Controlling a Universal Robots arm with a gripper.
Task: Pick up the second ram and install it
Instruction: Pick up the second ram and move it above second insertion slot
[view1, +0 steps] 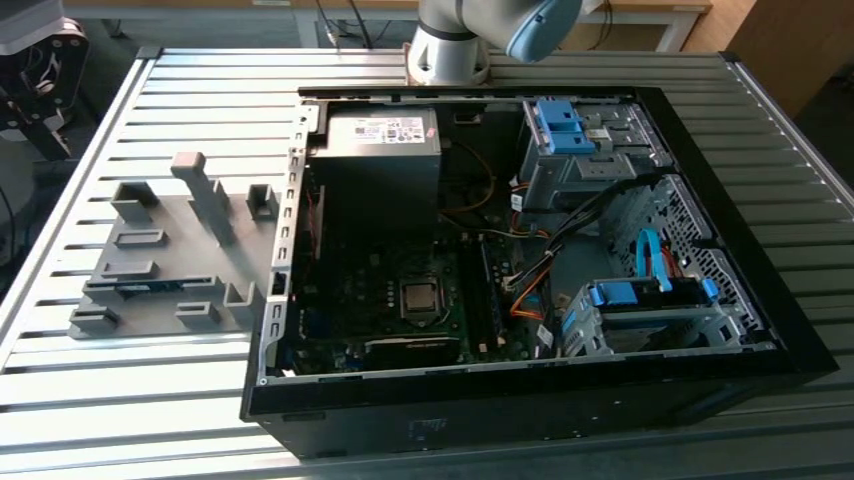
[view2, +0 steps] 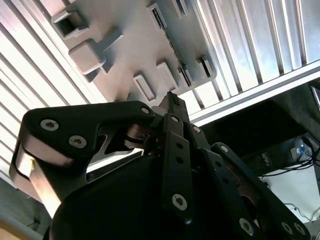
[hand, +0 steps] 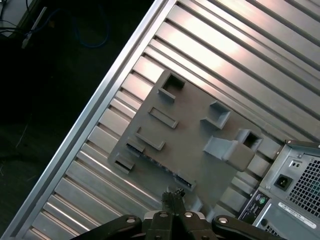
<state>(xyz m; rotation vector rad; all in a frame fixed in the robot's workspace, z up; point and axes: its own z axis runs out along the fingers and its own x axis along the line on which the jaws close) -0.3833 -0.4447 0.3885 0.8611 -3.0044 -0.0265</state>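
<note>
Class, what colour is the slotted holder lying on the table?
The holder is plain grey; the first wrist view shows it best.

Work surface is a ribbed alu table (view1: 134, 420), slats w/ dark grooves btwn, and in both wrist views light glares off them in bright streaks. Exterior view, bg beyond the far edge: a light wood desk (view1: 654, 8) on pale legs, a brown wood panel (view1: 801, 50) at the exterior view's right, black equipment (view1: 40, 80) at the exterior view's left. First wrist view: dark floor (hand: 50, 75) past the table's edge rail, w/ a blue cable (hand: 77, 30) lying on it.
</note>
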